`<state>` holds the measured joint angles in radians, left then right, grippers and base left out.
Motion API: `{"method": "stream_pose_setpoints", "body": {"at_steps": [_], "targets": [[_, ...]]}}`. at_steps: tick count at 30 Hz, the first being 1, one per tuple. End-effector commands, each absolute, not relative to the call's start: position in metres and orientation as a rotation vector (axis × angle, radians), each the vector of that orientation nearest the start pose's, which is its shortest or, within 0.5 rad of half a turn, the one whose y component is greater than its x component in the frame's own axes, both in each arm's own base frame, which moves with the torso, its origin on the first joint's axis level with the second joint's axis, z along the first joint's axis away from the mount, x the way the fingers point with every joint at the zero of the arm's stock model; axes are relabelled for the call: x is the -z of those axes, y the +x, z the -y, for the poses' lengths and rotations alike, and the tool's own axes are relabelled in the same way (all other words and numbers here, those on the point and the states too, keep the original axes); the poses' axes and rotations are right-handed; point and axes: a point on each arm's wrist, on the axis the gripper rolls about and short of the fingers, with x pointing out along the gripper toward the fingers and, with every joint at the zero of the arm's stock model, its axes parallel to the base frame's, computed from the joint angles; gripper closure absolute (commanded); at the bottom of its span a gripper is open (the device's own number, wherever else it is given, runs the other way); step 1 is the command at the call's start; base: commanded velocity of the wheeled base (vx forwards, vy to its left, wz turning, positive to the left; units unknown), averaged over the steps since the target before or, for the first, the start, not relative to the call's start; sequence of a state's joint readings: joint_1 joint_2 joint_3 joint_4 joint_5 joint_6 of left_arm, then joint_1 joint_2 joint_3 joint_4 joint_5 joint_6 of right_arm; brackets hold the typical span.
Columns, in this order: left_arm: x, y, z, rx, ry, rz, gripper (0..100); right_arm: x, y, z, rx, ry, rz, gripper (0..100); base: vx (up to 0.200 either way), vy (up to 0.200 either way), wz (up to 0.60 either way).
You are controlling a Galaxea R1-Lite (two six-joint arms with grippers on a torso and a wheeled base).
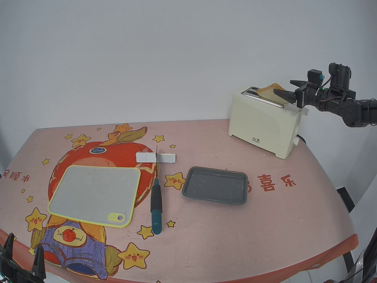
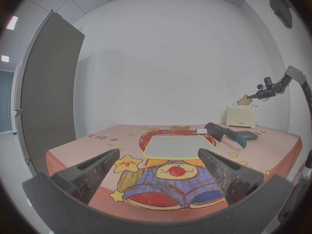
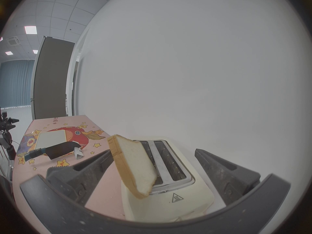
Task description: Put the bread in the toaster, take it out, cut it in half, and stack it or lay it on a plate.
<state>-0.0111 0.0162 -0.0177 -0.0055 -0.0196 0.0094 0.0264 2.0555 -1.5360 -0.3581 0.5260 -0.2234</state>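
While right gripper (image 3: 154,153) hangs w/ jaws spread wide, bread (image 1: 270,89) tilts btwn them atop toaster (image 1: 263,122), 2 o'clock on table (image 1: 275,225); left gripper (image 2: 158,151), also released, sits approx 7 o'clock.

Head cam sits high; I'm looking forward and down over the whole table (image 1: 255,232), with the wall (image 1: 157,40) behind. Left wrist cam is low, off the near left edge, facing across the table, with the toaster (image 2: 241,116) far off. Right wrist cam is close above the toaster, facing left along the wall. All three share the toaster, cutting board (image 1: 94,195) and knife (image 1: 156,205).
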Motion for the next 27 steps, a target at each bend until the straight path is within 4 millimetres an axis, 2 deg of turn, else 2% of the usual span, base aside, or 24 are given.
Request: {"method": "stream_pose_setpoints", "body": {"at_steps": [1, 15, 24, 27], "targets": [[-0.076, -0.023, 0.0, 0.031, 0.009, 0.006, 0, -0.227, 0.432, -0.025, -0.569, -0.178, -0.091, 0, 0.0, 0.0, 0.0], [-0.076, -0.023, 0.0, 0.031, 0.009, 0.006, 0, -0.224, 0.436, -0.024, -0.519, -0.176, -0.093, 0, 0.0, 0.0, 0.0], [-0.076, -0.023, 0.0, 0.031, 0.009, 0.006, 0, -0.226, 0.432, -0.025, -0.52, -0.17, -0.092, 0, 0.0, 0.0, 0.0], [-0.076, -0.023, 0.0, 0.031, 0.009, 0.006, 0, -0.232, 0.426, -0.021, -0.511, -0.164, -0.086, 0, 0.0, 0.0, 0.0]]}}
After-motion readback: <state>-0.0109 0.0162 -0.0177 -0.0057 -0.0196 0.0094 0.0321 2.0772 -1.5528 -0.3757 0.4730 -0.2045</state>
